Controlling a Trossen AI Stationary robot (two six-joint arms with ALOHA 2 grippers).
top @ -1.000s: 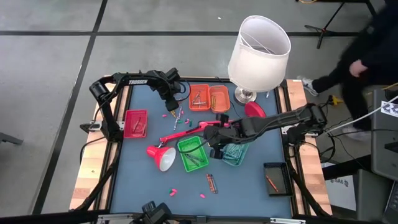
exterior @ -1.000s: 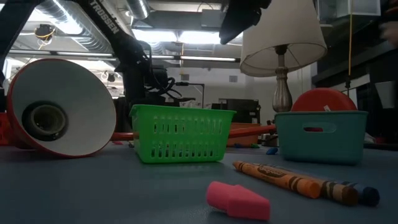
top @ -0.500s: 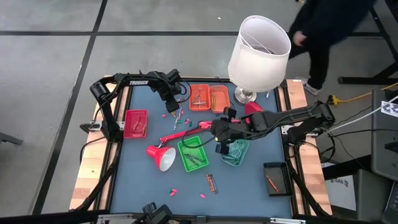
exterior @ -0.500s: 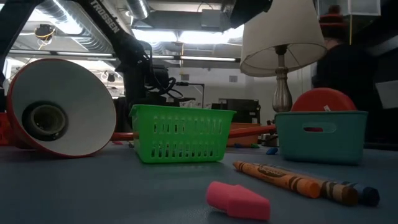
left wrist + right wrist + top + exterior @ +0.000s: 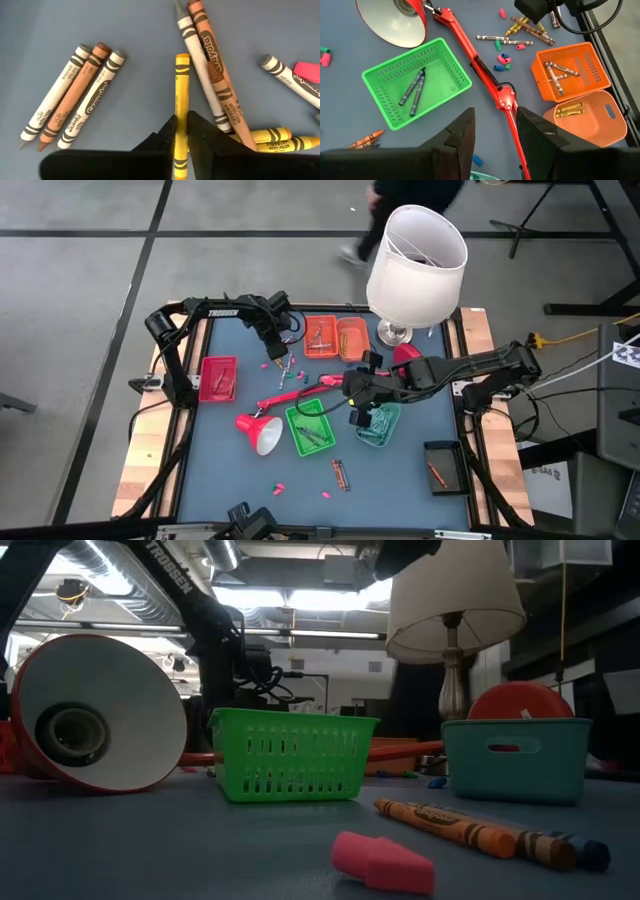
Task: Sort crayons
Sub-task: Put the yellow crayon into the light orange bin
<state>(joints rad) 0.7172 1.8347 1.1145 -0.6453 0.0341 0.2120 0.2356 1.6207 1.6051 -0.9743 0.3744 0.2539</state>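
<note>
- Left hand (image 5: 181, 131): clenched on a yellow crayon (image 5: 181, 100), gripped at its lower end; set low over the far-left part of the worktop (image 5: 230, 470), beside the orange bins.
- Right hand (image 5: 494, 131): fingers apart, nothing held; hung above the middle, over the red lamp arm (image 5: 485, 75) and green basket (image 5: 385, 107).
- Crayons: loose clusters around the held one, a trio (image 5: 70, 97) to one side, grey and brown sticks (image 5: 210, 65) close by on the other; more in the orange basket (image 5: 592, 60), two dark ones in the green basket, three near the front.
- Risk, end grip: the crayon is judged likely to pivot or slip on lifting.
- Risk, crowding: the neighbouring sticks may be dragged or rolled by the fingers.
- Risk, lamp arm: it may be snagged on any crossing toward the baskets.
- Surface: blue-grey mat, wood-edged; erasers (image 5: 385, 862) scattered; a teal bin (image 5: 515, 755), a shaded table lamp (image 5: 415, 255).
- Room: grey floor, ceiling lights; a person (image 5: 400, 205) seen passing behind.
</note>
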